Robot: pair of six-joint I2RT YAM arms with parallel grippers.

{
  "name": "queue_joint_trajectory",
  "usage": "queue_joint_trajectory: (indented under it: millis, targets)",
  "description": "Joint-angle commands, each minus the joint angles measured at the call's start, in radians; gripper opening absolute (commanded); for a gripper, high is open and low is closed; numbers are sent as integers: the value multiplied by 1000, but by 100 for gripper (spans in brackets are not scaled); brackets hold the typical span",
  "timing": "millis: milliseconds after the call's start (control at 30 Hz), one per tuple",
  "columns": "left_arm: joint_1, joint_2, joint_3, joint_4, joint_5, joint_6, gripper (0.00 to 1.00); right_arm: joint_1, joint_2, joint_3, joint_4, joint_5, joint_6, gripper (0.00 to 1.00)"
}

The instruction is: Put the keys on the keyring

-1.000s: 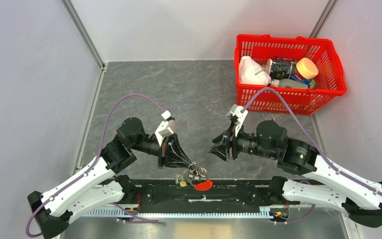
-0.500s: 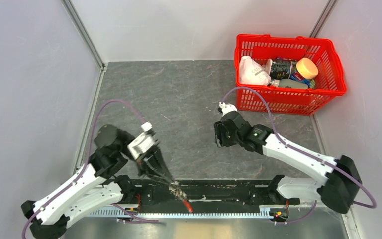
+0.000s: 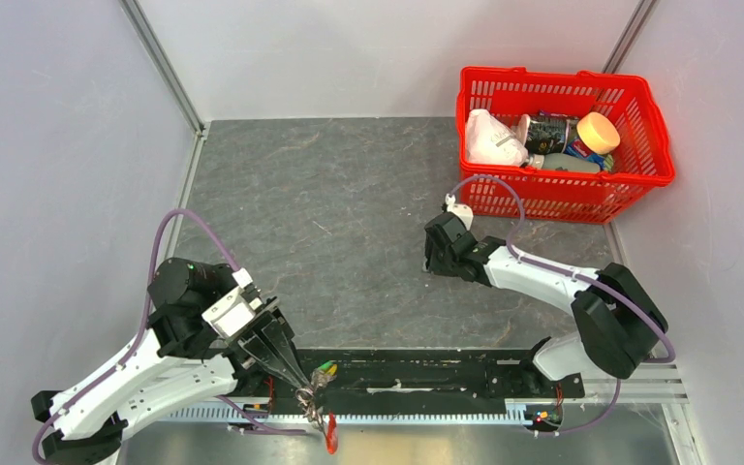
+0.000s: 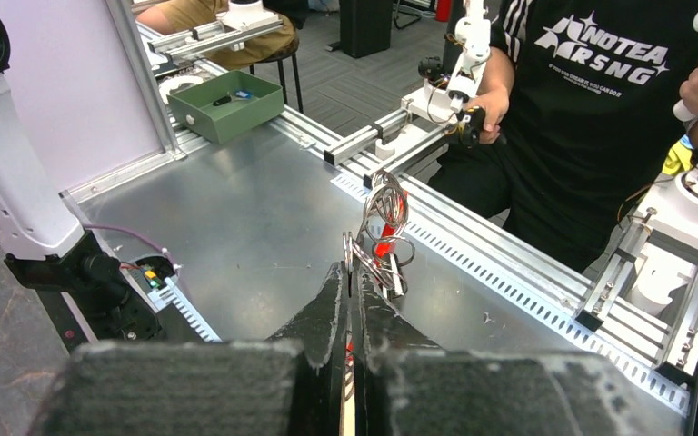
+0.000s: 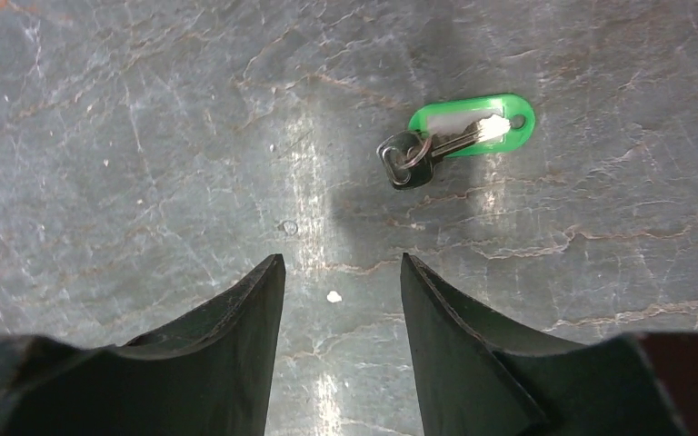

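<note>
My left gripper is shut on the keyring and holds it out over the metal frame at the near edge. The ring's red part hangs lowest, and a small green-yellow tag shows beside the fingertips. In the left wrist view my left gripper pinches the ring, with several silvery keys and wire loops and the red part beyond the tips. My right gripper points down at the table, open and empty. In its wrist view my right gripper is a little short of a key with a green tag lying flat.
A red basket with bottles and a white bag stands at the back right. A black rail and metal frame run along the near edge. Grey walls close in the left, back and right. A person sits beyond the frame.
My left arm has swung up and toward the near edge, carrying the keyring and keys past the black rail. My right arm has folded, turning its gripper down onto the table.
</note>
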Motion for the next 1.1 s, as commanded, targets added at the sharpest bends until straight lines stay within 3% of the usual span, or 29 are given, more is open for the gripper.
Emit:
queue_joint_trajectory:
  millis: [0,300,600,1067]
  targets:
    - [-5,-5,9,-28,18,47,2,-9,-3,-17,92,118,99,57]
    - [-4,-4,-1,-34,21,53,2,-30,42,-32,123,212,191,55]
    - [-5,-7,-6,-37,29,56,2,-48,120,-28,166,196,243,52]
    - [-4,1,-12,-44,26,60,2,-66,117,-52,210,213,245,39]
